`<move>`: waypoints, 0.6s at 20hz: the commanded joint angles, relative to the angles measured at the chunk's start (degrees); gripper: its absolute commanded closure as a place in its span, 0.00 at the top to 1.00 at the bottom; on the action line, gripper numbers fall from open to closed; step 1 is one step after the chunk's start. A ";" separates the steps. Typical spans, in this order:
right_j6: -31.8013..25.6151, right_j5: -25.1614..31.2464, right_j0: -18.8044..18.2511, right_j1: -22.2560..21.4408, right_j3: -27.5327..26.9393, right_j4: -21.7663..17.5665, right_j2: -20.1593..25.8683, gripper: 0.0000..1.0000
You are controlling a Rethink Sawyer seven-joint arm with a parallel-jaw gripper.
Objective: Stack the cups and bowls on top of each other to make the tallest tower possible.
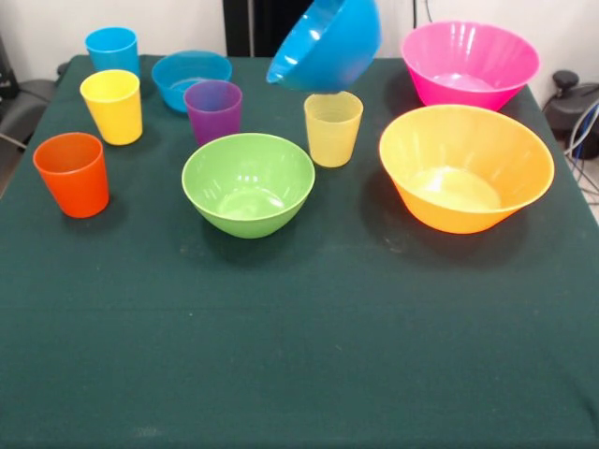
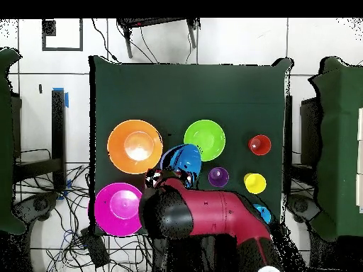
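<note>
1. Step in hand: the medium blue bowl (image 1: 329,44) is lifted clear of the desk (image 1: 299,355). It hangs tilted at the top centre of the front view, above the pale cup (image 1: 332,128). No tower exists yet.

2. Hand state: closed on the blue bowl. In the front view the hand is out of frame. In the overhead view the red arm (image 2: 213,212) ends at the blue bowl (image 2: 183,159). The bowl's position in the air suggests it is being carried.

3. Items standing apart on the desk, front view:
   - green bowl (image 1: 248,183), centre;
   - orange bowl (image 1: 465,166), right;
   - pink bowl (image 1: 469,63), upper right;
   - small blue bowl (image 1: 190,79), upper left;
   - purple cup (image 1: 213,110), just beside the small blue bowl;
   - blue cup (image 1: 112,50), yellow cup (image 1: 112,106) and orange cup (image 1: 72,173), left side.

4. Next move, as judged: lower the blue bowl onto a bare patch of desk as the base. It should be levelled before release and kept clear of the pale cup below.

5. Hidden or unclear:
   - the top of the blue bowl is cut by the front view's upper edge;
   - in the overhead view the arm covers the pale cup and most of the lower right of the desk.
</note>
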 commanded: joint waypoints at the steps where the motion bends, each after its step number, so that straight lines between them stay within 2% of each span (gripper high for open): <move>1: 2.53 5.47 -0.41 1.42 2.33 0.63 -0.69 0.00; 3: 2.90 4.49 -0.55 1.56 2.93 0.84 -0.41 0.00; 7: 1.54 6.07 -1.58 0.55 3.08 2.26 0.65 0.00; 12: 1.80 6.20 -1.06 1.85 2.36 1.87 0.64 0.00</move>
